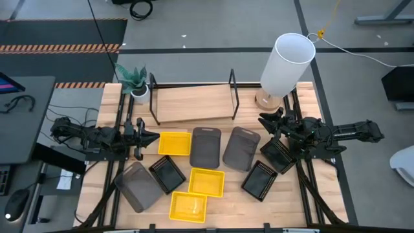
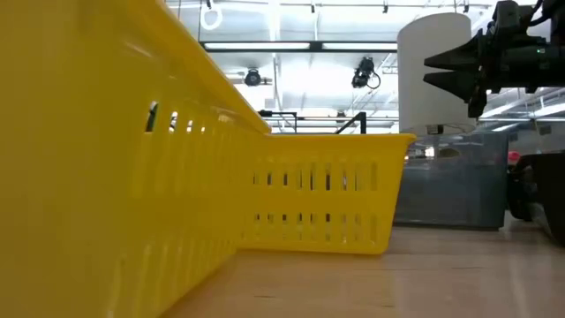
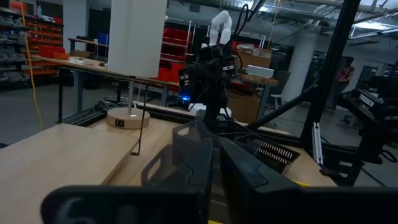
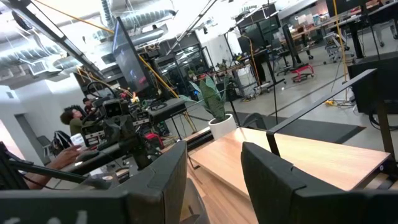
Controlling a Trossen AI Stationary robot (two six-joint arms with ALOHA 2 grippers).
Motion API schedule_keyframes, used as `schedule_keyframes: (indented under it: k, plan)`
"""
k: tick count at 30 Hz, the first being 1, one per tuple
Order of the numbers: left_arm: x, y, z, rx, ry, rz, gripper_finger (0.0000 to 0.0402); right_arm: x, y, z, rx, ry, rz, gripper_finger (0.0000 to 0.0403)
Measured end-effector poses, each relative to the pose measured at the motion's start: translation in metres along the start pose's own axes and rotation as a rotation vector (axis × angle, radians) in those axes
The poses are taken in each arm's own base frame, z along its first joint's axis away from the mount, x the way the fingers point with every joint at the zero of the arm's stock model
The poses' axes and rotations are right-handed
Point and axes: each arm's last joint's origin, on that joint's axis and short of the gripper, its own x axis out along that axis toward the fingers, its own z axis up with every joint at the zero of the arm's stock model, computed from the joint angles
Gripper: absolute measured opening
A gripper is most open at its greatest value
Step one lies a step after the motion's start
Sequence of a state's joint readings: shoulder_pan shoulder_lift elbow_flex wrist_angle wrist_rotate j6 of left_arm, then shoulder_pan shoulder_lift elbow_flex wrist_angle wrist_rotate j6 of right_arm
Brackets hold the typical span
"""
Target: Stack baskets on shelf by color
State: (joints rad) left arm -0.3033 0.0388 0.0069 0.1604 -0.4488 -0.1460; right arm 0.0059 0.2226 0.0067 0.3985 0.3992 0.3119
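Several baskets lie flat on their bottoms on the wooden table: yellow ones, dark grey ones and black perforated ones. The shelf, a light board with black wire frames, stands at the far middle. My left gripper hovers shut at the left, beside a yellow basket. My right gripper hovers open and empty at the right, above a black basket.
A white cylinder lamp stands at the far right, close to my right gripper. A small potted plant sits at the shelf's left end. In the low view a yellow basket wall fills the left.
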Motion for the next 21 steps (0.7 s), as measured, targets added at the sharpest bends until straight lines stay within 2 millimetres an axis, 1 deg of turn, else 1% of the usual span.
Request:
schedule_keyframes:
  k: [6,15,21]
  plan:
    - [0.0000,0.0000,0.0000,0.000,0.000,0.000,0.0028,0.0000,0.0000,0.0001,0.001,-0.001,0.000,0.0158]
    - [0.0000,0.0000,-0.0001,0.000,0.000,0.000,0.0036,0.0000,0.0000,0.0001,0.001,-0.001,0.000,0.0158]
    - [0.0000,0.0000,0.0000,0.000,0.000,0.000,0.0028,0.0000,0.0000,0.0001,0.001,-0.001,0.000,0.0158]
